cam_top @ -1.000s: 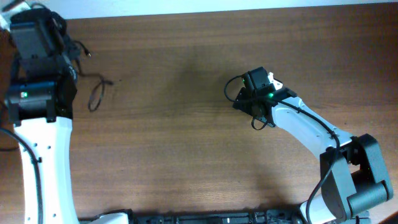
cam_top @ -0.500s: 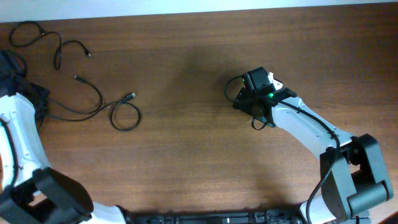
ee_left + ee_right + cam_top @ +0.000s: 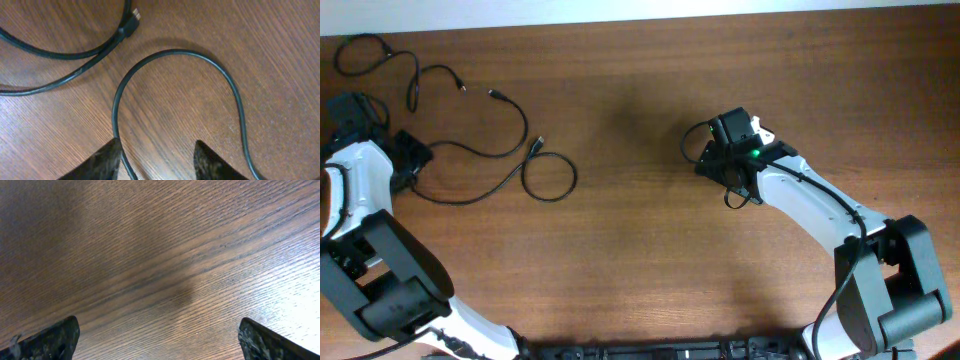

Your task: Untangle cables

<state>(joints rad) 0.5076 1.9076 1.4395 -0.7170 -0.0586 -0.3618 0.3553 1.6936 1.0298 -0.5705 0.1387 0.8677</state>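
Observation:
Several thin black cables lie in loose loops at the table's far left. One cable (image 3: 510, 110) arcs from a plug near the top. Another ends in a round loop (image 3: 550, 178), and a third cable (image 3: 360, 48) curls in the far-left corner. My left gripper (image 3: 412, 160) is low over them and open. In the left wrist view, a cable arch (image 3: 175, 51) runs down just inside my left finger (image 3: 107, 160), ungripped. A plug end (image 3: 132, 22) lies beyond the arch. My right gripper (image 3: 712, 150) stands wide open over bare wood (image 3: 160, 280), holding nothing.
The wooden table (image 3: 620, 250) stretches between the two arms. The table's far edge runs just above the cables at the top left. The thicker black wires on the right arm (image 3: 740, 195) hang beside its wrist.
My left arm came down low over the cables at the table's left edge, and its gripper went from shut to open. The cable loops shifted right. The right arm has not moved.

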